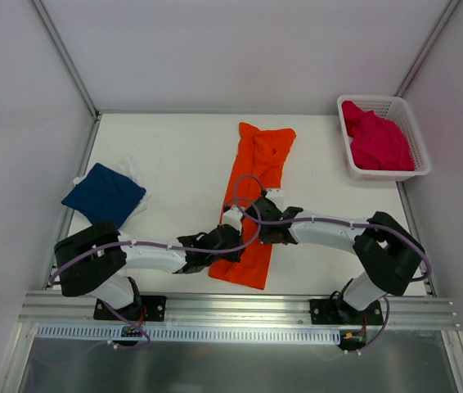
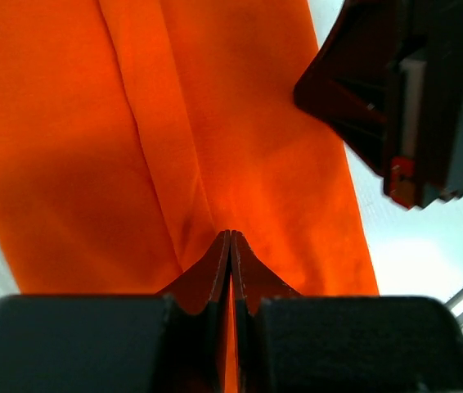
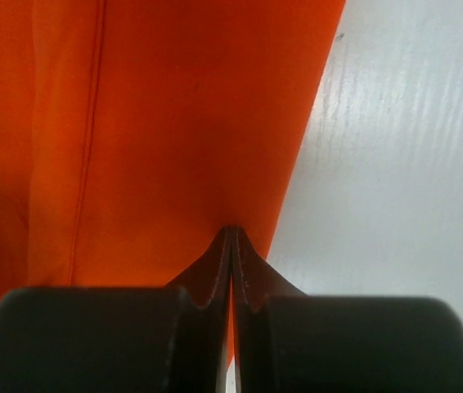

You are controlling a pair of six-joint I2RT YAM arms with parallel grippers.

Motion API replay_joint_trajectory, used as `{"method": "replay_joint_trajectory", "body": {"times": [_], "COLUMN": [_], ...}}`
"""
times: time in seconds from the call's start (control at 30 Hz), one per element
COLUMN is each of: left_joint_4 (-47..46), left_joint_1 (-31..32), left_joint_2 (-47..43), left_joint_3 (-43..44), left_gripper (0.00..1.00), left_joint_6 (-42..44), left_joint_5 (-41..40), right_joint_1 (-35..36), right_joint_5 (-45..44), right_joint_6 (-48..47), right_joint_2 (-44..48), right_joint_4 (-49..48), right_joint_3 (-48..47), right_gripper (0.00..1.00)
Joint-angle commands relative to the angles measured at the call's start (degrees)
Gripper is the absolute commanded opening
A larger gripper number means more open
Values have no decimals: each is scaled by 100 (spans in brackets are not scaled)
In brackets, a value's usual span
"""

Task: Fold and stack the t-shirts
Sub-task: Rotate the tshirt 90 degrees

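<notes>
Pinching the orange t-shirt [image 1: 262, 168] from both sides, the two arms crowd over its near half. Their black bodies cover the cloth beneath them in the top view, so neither pinch point shows from there. On the left gripper [image 2: 231, 233] the fingers are pressed flat together with a sliver of orange in the seam between them (clenched on the cloth, beside a lengthwise fold that runs away ahead of the tips). The right gripper [image 3: 231, 229] is clamped just as tight, its tips meeting just inside the shirt's right edge, with orange between the fingers there too. How much cloth each one holds is hidden by the finger bases, which fill the bottom of both wrist views. A dark, blurred housing, cut off by the frame, looms close ahead and to the right of the left jaws.

Ahead of both jaws the shirt stretches as a long narrow strip across the table [image 1: 174, 155], rumpled at its far end. Right of the right jaws is bare white table, open up to the white mesh basket [image 1: 415, 139] in the far right corner, where the pink t-shirt [image 1: 376, 141] lies bunched. Well left of the left jaws the navy t-shirt [image 1: 103, 195] lies folded near the table's left edge, on something pale that I cannot identify. Behind the jaws the orange hem stops just short of the metal rail [image 1: 240, 307].
</notes>
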State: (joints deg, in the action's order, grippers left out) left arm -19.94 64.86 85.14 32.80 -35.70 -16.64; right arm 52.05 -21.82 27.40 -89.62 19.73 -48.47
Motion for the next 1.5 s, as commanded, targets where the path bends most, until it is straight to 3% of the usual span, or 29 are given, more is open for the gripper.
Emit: {"method": "replay_joint_trajectory", "body": {"times": [0.0,0.37,0.67,1.27,1.47], "left_joint_4": [-501,-221,473,615,597], "left_joint_1": [-70,-79,-96,-193,-193], "left_joint_2": [116,267,-199,-508,-499], "left_joint_3": [51,289,25,-212,-247], "left_gripper": [0,0,0,0,0], "left_joint_6": [134,248,353,292,266], "left_joint_5": [161,206,-383,-498,-506], "right_joint_1": [112,235,437,1034,1202], "right_joint_5": [20,73,126,-823,-1148], "right_joint_6": [310,389,538,1180,1488], "right_joint_2": [-186,-485,-802,-266,-91], "right_joint_4": [-355,-408,-364,1709,1895], "right_joint_3": [74,101,57,-295,-172], "right_gripper": [0,1,0,1,1]}}
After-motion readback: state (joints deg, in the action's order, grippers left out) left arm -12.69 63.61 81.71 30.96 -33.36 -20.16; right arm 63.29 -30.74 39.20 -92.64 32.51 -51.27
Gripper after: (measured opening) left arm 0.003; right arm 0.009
